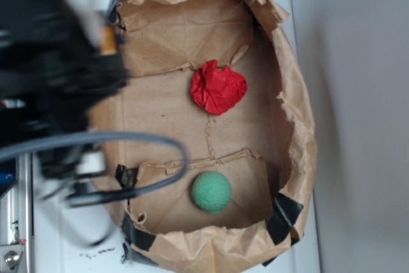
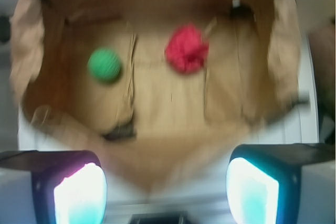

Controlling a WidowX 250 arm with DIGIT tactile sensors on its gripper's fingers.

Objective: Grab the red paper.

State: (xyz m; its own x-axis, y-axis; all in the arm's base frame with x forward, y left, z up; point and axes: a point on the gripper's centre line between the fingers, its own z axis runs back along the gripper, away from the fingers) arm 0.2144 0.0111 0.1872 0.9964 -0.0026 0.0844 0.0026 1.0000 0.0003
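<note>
While jaws gape, red paper (image 2: 187,49) lies free.

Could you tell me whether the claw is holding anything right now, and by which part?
Nothing is held: the claw is open and empty, and the red paper lies apart.

The robot arm (image 1: 54,87) appears in the exterior view as a blurred black mass of blocky housings. A small orange patch sits on its upper section at 1 o'clock. Grey cables (image 1: 128,158) loop out from its lower part toward 4 o'clock, with thinner black wires beneath. In the wrist view, the gripper (image 2: 167,182) shows two dark-framed fingers (image 2: 73,187) with glowing white pads, tinted pink and cyan.
</note>
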